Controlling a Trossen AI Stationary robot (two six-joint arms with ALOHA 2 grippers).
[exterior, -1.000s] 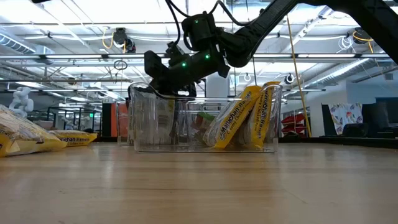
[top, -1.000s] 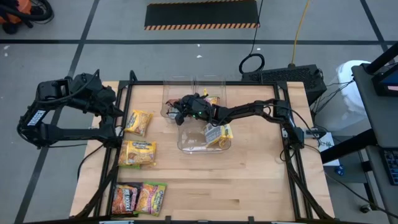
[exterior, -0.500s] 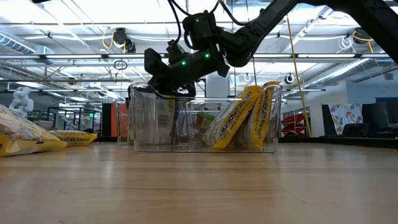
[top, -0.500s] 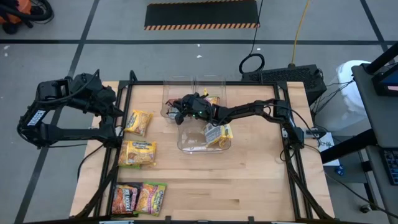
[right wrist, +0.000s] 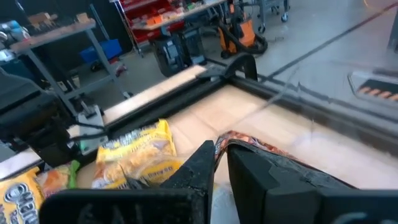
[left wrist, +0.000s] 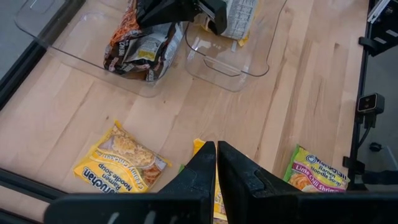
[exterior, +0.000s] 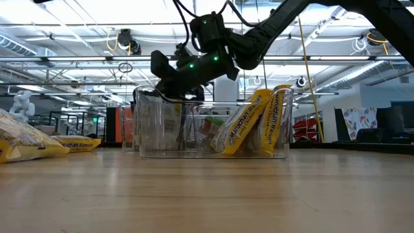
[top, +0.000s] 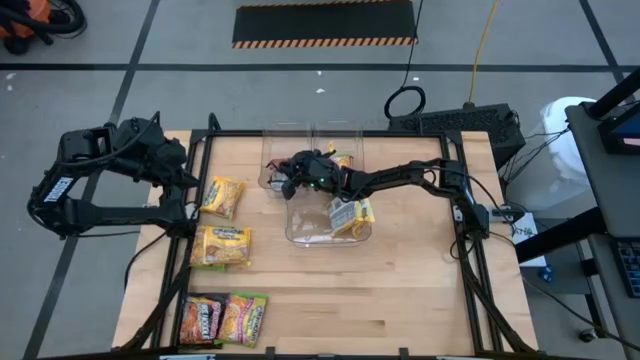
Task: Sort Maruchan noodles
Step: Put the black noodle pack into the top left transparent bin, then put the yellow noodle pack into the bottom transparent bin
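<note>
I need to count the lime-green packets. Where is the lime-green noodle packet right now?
In the high view, the lime-green noodle packet lies at the table's near-left corner, right beside an orange-red packet, apart from the clear bins.

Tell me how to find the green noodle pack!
Start at the wooden table and go to its near left corner, far from the clear bins. Two packs lie side by side there. The green pack is the lime-coloured one; its neighbour is orange-red.

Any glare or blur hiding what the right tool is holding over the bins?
Right wrist view: bin wall smears the background, packet edge soft. Low view: clear bin reflections muddy its contents. High view: even light, right tool dark against the packet.
</note>
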